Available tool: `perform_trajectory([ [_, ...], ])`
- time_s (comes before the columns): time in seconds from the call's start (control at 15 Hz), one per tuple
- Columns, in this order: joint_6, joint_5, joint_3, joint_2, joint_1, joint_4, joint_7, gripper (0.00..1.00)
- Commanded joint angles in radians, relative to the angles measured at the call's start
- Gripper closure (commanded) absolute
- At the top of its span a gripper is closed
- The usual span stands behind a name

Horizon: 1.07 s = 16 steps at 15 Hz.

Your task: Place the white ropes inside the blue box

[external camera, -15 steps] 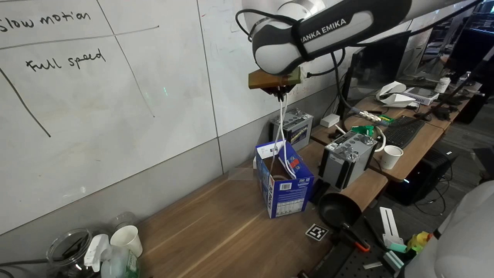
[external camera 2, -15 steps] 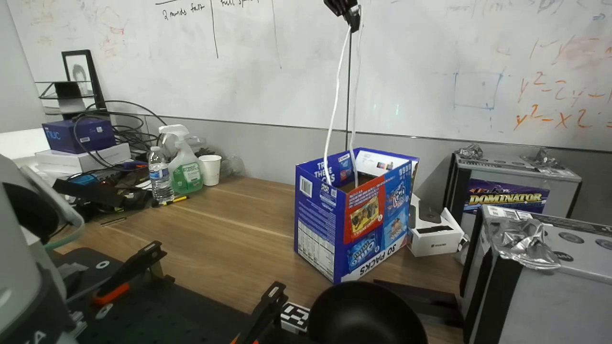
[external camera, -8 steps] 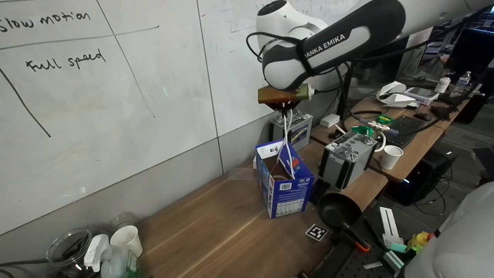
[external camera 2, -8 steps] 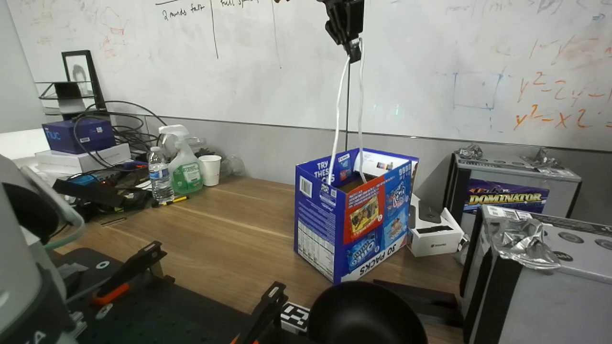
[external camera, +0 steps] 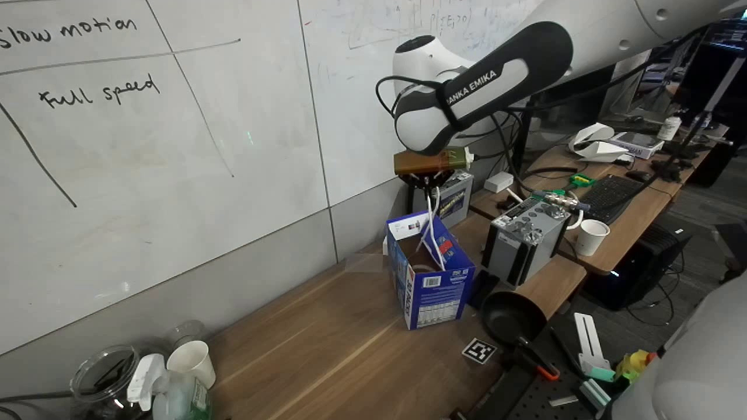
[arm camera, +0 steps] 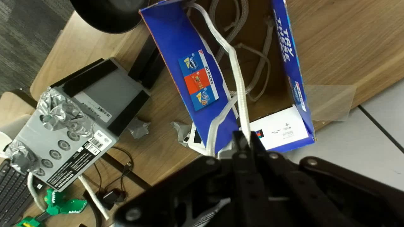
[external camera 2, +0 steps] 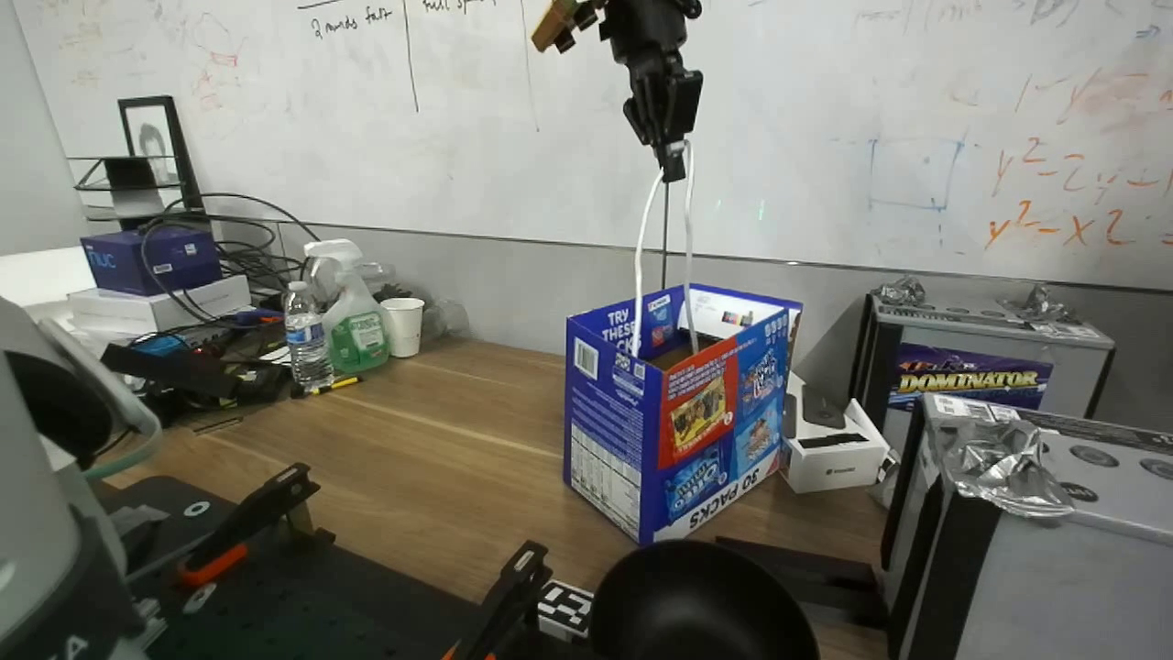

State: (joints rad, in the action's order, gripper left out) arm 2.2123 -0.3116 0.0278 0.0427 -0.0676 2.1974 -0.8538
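Observation:
The blue box (external camera: 439, 294) stands upright and open-topped on the table; it also shows in an exterior view (external camera 2: 609, 403) and in the wrist view (arm camera: 176, 41). My gripper (external camera: 428, 193) is above the box opening, also seen in an exterior view (external camera 2: 674, 165). In the wrist view the gripper (arm camera: 247, 142) is shut on the white ropes (arm camera: 238, 72). The ropes (external camera 2: 640, 247) hang from the fingertips in two strands down into the box, as both exterior views show (external camera: 431, 224). In the wrist view their lower parts and ends lie looped inside the box.
Grey battery-like units (external camera: 525, 242) stand beside the box. A small white box (external camera 2: 838, 458) is just behind it. A black pan (external camera 2: 701, 596) is in front. A spray bottle (external camera 2: 353, 312) and paper cup (external camera 2: 403, 325) stand farther along the table. The whiteboard wall (external camera: 245, 146) rises behind.
My gripper has come down toward the box with the ropes held. The hanging length above the rim is shorter, and more rope is inside the box. The box has not moved.

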Motion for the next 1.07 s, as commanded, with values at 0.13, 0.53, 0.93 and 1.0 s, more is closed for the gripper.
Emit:
perform_trajectory([
  [0.13,0.097,0.094,0.031,-0.112,-0.009,-0.02,0.103,0.99],
  [0.53,0.149,0.198,0.062,-0.207,-0.016,-0.024,0.195,0.99],
  [0.93,0.125,0.264,0.075,-0.237,-0.013,-0.038,0.263,0.7],
  [1.0,0.115,0.273,0.073,-0.228,-0.011,-0.034,0.281,0.65],
])
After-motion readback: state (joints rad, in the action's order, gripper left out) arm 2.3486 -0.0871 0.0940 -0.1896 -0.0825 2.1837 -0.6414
